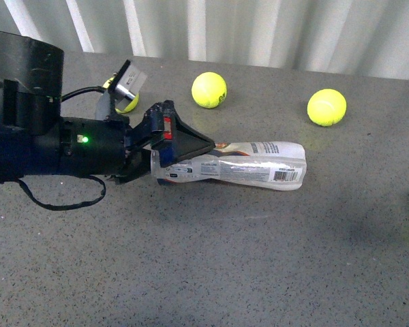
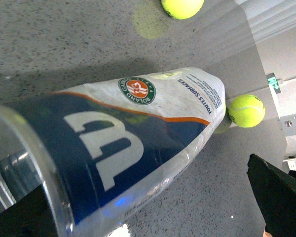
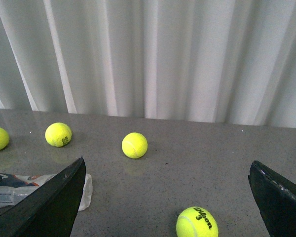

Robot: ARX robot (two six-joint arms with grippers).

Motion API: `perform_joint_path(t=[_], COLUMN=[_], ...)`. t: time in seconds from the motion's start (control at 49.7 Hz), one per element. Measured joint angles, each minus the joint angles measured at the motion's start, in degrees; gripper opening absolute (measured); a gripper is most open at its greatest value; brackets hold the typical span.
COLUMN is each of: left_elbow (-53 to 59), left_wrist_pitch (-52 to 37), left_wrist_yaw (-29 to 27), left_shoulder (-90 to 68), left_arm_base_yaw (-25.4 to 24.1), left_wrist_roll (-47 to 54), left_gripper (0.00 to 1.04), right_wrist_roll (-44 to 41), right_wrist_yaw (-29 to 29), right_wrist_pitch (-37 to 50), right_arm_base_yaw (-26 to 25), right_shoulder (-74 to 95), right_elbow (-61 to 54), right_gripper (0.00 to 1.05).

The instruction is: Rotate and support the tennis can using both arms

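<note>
The tennis can [image 1: 249, 165] lies on its side on the grey table, crinkled, with its barcode end to the right. My left gripper [image 1: 184, 158] is open, with its black fingers on either side of the can's left end. In the left wrist view the can [image 2: 118, 143] fills the frame, showing the white "W" and the round red-green emblem, and the left gripper [image 2: 153, 217] stands wide around it. My right gripper [image 3: 167, 207] is open and empty, away from the can, whose end [image 3: 86, 190] shows by one finger. The right arm is out of the front view.
Two tennis balls [image 1: 209, 90] [image 1: 326, 107] lie behind the can, and a third [image 1: 126, 102] is partly hidden by the left arm. A ball [image 3: 197, 223] lies between the right fingers, with others [image 3: 134, 145] [image 3: 58, 134] farther off. A white curtain runs along the table's back edge.
</note>
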State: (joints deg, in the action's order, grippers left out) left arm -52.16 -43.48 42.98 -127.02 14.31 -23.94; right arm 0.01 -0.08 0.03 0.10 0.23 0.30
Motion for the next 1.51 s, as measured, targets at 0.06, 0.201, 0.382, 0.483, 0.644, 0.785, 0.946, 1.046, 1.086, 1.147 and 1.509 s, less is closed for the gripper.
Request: perform_joint_path(t=[0.06, 0.201, 0.382, 0.483, 0.644, 0.785, 0.946, 1.046, 1.086, 1.147, 1.509], left_elbow=[-0.8, -1.6, -1.4, -0.4, -0.3, -9.7, -38.7, -55.5, -62.1, -68.9, -75.4], left_wrist_pitch=[-2.3, -5.4, -7.3, -5.6, 7.2, 38.5, 83.8, 103.7, 110.8, 117.4, 116.8], left_wrist_yaw=[-1.2, -3.0, -4.8, -4.2, -2.3, -6.6, -20.2, -30.6, -35.7, -40.8, -47.8], left_shoulder=[-1.4, -3.5, -3.3, -0.8, 9.3, 22.5, 24.2, 18.0, 14.5, 9.7, -2.7], left_arm_base_yaw=[1.5, 3.3, 4.0, 4.1, 4.0, 3.2, 5.8, 10.6, 12.7, 15.3, 19.5], left_wrist_roll=[-2.5, -7.1, -11.0, -11.3, -5.8, 9.5, 34.1, 46.7, 51.2, 55.6, 58.4], left_gripper=[0.84, 0.59, 0.33, 0.20, 0.03, 0.04, 0.04, 0.04, 0.04, 0.04, 0.04], right_wrist_roll=[0.0, 0.0, 0.0, 0.0, 0.0, 0.0, 0.0, 0.0, 0.0, 0.0, 0.0], right_wrist_yaw=[0.0, 0.0, 0.0, 0.0, 0.0, 0.0, 0.0, 0.0, 0.0, 0.0, 0.0], right_wrist_pitch=[0.0, 0.0, 0.0, 0.0, 0.0, 0.0, 0.0, 0.0, 0.0, 0.0, 0.0], right_arm_base_yaw=[0.0, 0.0, 0.0, 0.0, 0.0, 0.0, 0.0, 0.0, 0.0, 0.0, 0.0], right_shoulder=[0.0, 0.0, 0.0, 0.0, 0.0, 0.0, 0.0, 0.0, 0.0, 0.0, 0.0], right_elbow=[0.0, 0.0, 0.0, 0.0, 0.0, 0.0, 0.0, 0.0, 0.0, 0.0, 0.0], right_gripper=[0.98, 0.98, 0.98, 0.98, 0.98, 0.98, 0.98, 0.98, 0.98, 0.98, 0.98])
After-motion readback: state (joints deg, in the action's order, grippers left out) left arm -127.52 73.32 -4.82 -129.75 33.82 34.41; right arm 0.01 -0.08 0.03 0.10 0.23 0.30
